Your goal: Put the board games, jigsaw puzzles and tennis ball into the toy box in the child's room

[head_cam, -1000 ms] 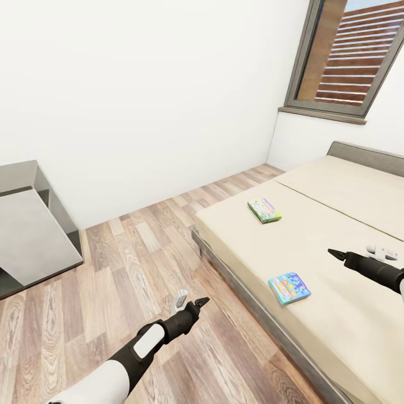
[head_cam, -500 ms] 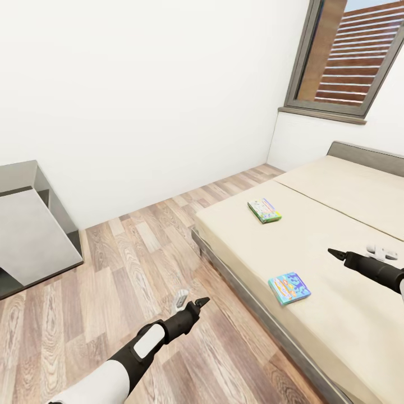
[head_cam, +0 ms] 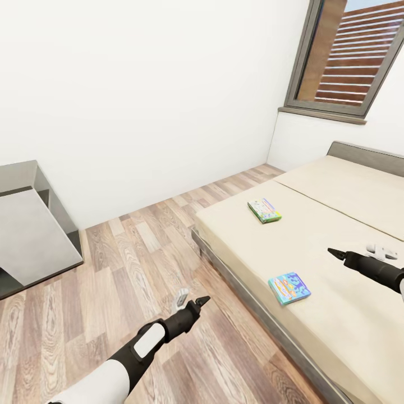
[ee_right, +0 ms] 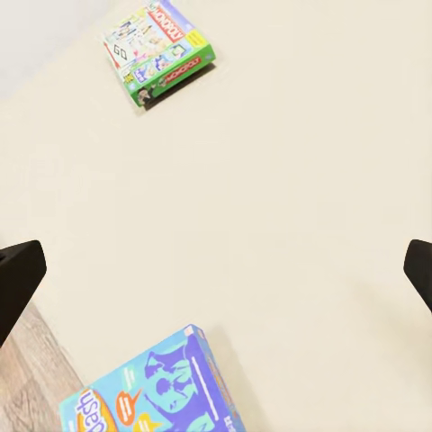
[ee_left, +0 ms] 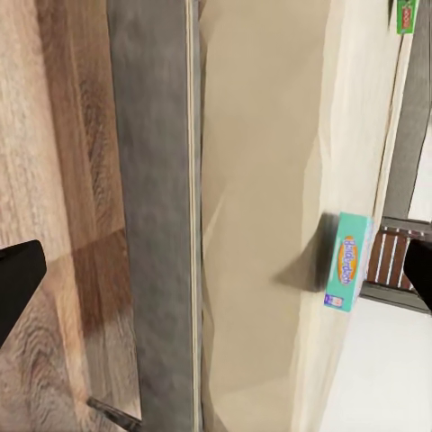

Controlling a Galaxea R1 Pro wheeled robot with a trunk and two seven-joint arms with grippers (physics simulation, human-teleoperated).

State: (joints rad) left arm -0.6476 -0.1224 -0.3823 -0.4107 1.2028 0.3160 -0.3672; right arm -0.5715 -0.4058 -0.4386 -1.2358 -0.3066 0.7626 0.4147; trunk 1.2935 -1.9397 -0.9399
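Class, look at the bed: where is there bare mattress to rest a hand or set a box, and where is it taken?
Free: the stretch of bed between the green board game and the blue board game; also the far half toward the headboard. Taken: the near edge by the blue box, and the spot under the right gripper.

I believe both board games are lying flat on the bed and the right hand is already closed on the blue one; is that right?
Not quite. Both board games, blue and green, lie flat on the bed, but the right hand hovers open and empty above the bed, apart from the blue one, as the right wrist view shows.
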